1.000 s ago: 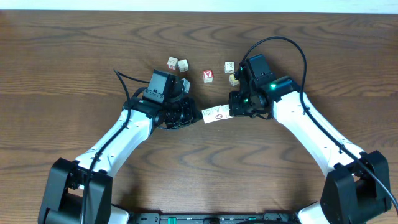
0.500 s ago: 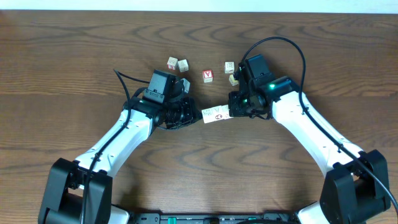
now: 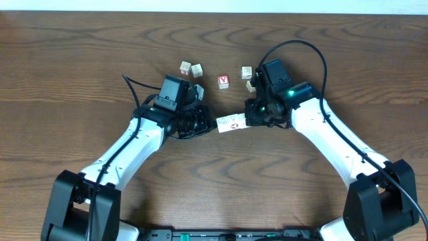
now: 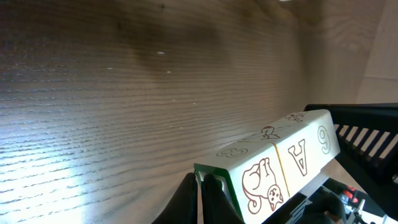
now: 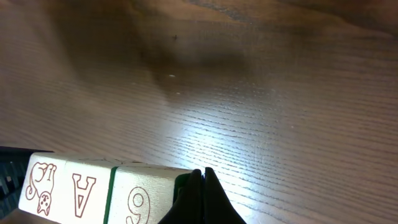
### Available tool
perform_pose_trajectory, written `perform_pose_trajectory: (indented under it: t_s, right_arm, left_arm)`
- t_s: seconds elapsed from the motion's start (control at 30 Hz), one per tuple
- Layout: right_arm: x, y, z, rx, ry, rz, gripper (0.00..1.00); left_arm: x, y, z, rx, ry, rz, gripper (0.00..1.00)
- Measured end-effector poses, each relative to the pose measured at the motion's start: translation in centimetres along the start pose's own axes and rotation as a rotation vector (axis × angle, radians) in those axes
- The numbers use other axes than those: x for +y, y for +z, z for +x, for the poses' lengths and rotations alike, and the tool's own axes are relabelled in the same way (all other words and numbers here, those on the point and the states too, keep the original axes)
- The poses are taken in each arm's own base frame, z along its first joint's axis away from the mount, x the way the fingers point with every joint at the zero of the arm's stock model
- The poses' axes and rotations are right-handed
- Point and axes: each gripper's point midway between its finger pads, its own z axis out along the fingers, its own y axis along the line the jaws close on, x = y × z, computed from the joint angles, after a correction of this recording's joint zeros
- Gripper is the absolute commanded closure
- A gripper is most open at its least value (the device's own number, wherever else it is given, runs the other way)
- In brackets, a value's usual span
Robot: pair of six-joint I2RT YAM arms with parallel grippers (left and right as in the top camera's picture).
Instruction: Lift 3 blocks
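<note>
between both arms' fingers (image 4: 211, 200), three blocks (image 3: 233, 122)

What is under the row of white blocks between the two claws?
Only bare brown wooden table shows beneath the row of three cream wooden blocks. From above, the row itself covers the spot right below.

three blocks (image 4: 273, 168) cut off at bottom edge, left claw (image 4: 202, 199) mostly out of frame

We've got the three blocks (image 3: 233, 123) in a row, pinched end to end between the left gripper (image 3: 213, 125) and right gripper (image 3: 250, 120). Further back on the table (image 3: 67, 53) we see loose cubes (image 3: 185, 67): two on the left, a red-letter cube (image 3: 224, 81), and two by the right arm (image 3: 321, 130).
</note>
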Motion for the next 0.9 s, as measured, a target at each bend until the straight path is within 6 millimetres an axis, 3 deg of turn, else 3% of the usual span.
perform_pose_trajectory:
  t_s: [0.9]
  right_arm:
    - [0.1,0.9,0.1,-0.017,0.011,-0.008,0.99]
  left_arm:
    - [1.2,0.9,0.0,0.014,-0.023,-0.036,0.93]
